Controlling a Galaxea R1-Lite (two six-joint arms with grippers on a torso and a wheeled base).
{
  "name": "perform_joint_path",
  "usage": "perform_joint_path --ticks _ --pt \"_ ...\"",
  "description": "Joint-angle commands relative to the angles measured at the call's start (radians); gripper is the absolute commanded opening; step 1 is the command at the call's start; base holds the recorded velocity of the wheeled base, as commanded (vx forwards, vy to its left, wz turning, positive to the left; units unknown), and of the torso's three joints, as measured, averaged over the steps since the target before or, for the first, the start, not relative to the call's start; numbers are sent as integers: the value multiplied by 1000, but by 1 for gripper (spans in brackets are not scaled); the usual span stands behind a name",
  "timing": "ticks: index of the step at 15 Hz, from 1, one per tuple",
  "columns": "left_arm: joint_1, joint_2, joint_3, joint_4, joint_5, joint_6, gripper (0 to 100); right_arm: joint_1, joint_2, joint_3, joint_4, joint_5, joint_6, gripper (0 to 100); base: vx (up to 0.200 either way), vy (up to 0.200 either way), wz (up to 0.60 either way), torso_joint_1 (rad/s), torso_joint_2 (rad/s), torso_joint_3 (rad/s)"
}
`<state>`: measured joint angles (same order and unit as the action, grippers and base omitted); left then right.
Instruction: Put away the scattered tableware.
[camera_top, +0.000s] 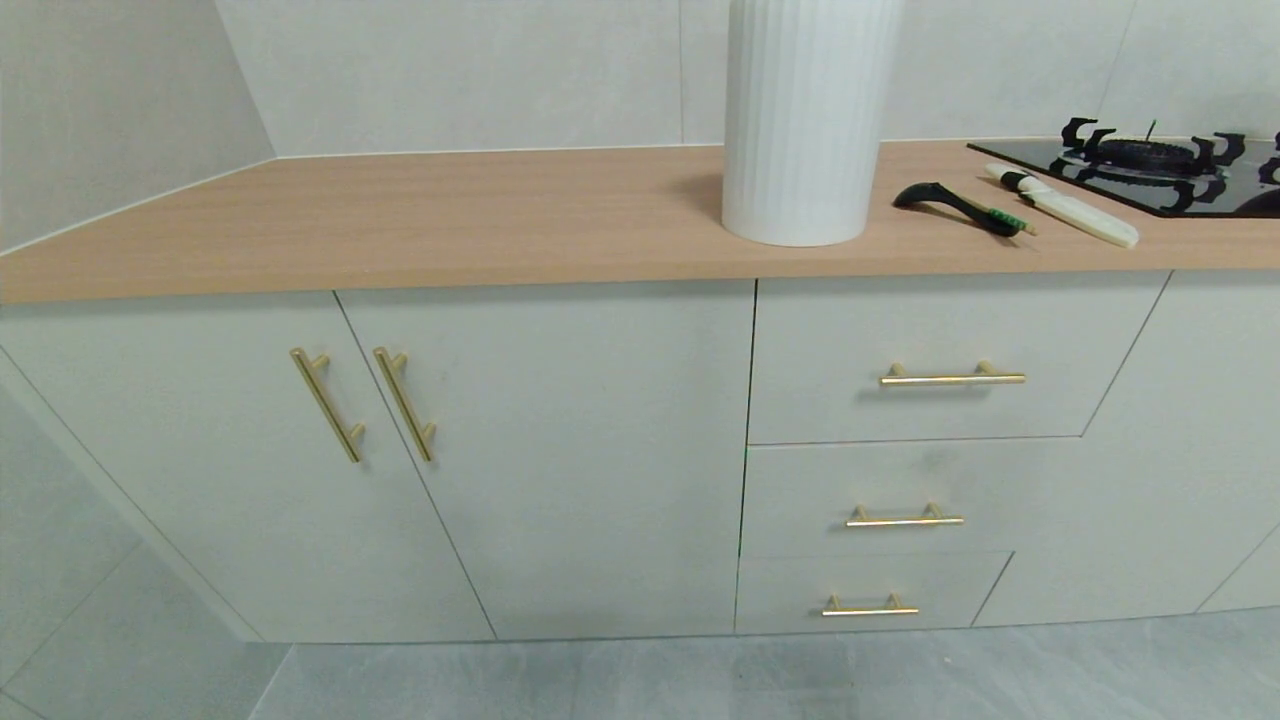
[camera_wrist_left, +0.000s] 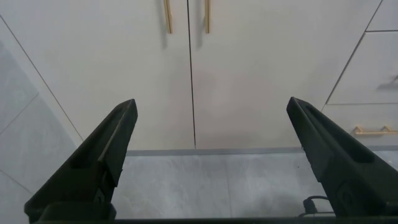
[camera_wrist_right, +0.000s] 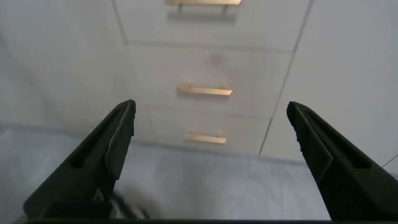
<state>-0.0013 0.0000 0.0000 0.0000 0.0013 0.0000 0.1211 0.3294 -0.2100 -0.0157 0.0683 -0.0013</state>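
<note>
The left gripper (camera_wrist_left: 211, 163) hangs low with its jaws spread wide and nothing between them, facing a pair of shut cupboard doors (camera_wrist_left: 249, 74) with gold bar handles, the grey tiled floor (camera_wrist_left: 205, 180) beneath it. The right gripper (camera_wrist_right: 211, 163) is likewise wide apart and empty, facing a stack of three shut drawers (camera_wrist_right: 208, 62), each with a gold handle. Above the cabinets runs a wooden surface (camera_top: 450, 215). On it stands a tall white ribbed jar (camera_top: 805, 120), upright above the seam between the cupboard and the drawers. To the right of the jar lie two pieces of tableware: a black utensil (camera_top: 950, 203) with a green-banded tip, and just beside it a cream utensil (camera_top: 1075, 212), both set at a slant. They rest near the front corner of a black glass hob (camera_top: 1150, 175) with dark pan supports, well apart from both grippers.
</note>
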Motion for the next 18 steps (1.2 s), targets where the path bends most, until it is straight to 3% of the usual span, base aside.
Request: perform_joint_path --ticks 1,5,11,18 --pt "0 0 0 -2 0 0 100 37 330 -81 -6 1 -2 100 0 0 0 0 0 0" --pt "0 0 0 0 0 0 100 37 649 -121 -139 2 -2 100 0 0 0 0 0 0" --pt "0 0 0 -2 0 0 100 37 1123 -282 -256 -4 -43 100 0 0 0 0 0 0" --pt "0 0 0 -2 0 0 100 38 1399 -471 -322 -28 -46 100 0 0 0 0 0 0"
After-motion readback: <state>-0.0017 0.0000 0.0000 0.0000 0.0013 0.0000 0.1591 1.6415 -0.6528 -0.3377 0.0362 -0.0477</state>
